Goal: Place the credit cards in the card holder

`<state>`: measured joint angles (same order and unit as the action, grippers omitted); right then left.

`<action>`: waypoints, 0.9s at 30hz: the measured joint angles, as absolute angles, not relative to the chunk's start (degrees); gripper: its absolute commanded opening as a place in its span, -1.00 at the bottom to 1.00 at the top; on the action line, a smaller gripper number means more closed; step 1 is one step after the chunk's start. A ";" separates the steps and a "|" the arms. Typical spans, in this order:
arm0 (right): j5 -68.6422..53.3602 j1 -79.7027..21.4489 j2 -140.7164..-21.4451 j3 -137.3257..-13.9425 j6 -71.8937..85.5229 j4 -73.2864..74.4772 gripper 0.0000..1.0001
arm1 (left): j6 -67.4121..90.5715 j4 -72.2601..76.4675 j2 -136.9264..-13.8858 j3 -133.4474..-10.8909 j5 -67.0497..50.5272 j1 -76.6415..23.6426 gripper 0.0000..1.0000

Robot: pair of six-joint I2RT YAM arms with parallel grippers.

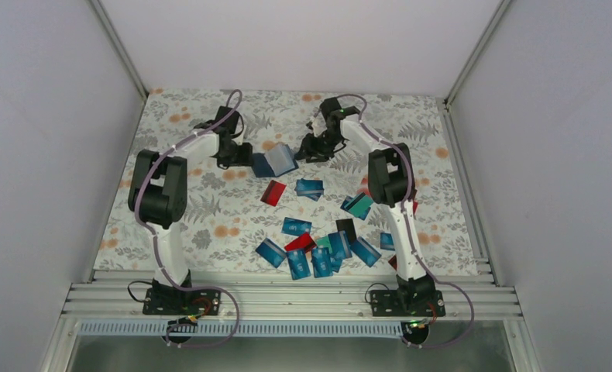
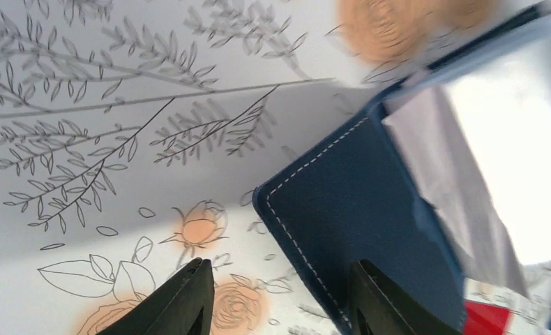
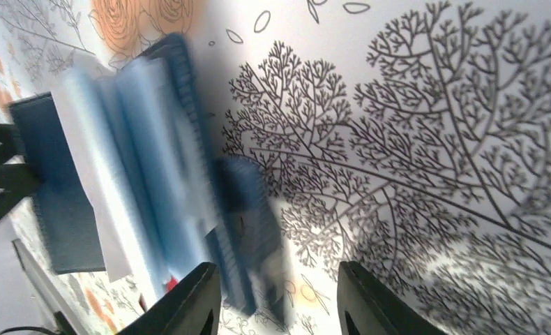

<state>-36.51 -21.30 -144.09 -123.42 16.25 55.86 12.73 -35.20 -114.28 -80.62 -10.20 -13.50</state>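
Many credit cards [image 1: 321,262] lie loose mid-table; card holder [image 1: 274,163] sits open at far-mid. L gripper [image 2: 281,264] jaws apart at its navy cover's edge. R gripper [image 3: 278,265] jaws apart, blurred blue card [image 3: 248,230] just ahead. Step, prob.: feeding a card in; next needs card edge lined up w/ pocket.

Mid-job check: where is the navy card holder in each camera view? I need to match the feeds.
Top external: the dark navy stitched card holder lies open just above the picture's centre.
Left wrist: it fills the right half, stitched cover towards the camera.
Right wrist: it is on the left side, blurred.
Shared landmark: the red card beside it, at the bottom right in the left wrist view and seemingly a red sliver in the right wrist view.
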 measured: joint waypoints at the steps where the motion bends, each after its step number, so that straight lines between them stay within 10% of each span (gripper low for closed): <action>1: -36.03 -21.30 -143.81 -123.42 16.19 56.38 -0.07 | 12.84 -35.24 -113.54 -80.62 -10.63 -13.67 0.04; 10: -31.40 -21.23 -132.88 -115.50 16.16 57.65 0.25 | 12.93 -35.62 -105.49 -78.83 -14.06 -15.00 0.20; 27: -38.48 -21.61 -86.70 -57.25 25.91 47.11 0.46 | 10.46 -33.58 -91.90 -64.53 -30.02 -29.74 0.20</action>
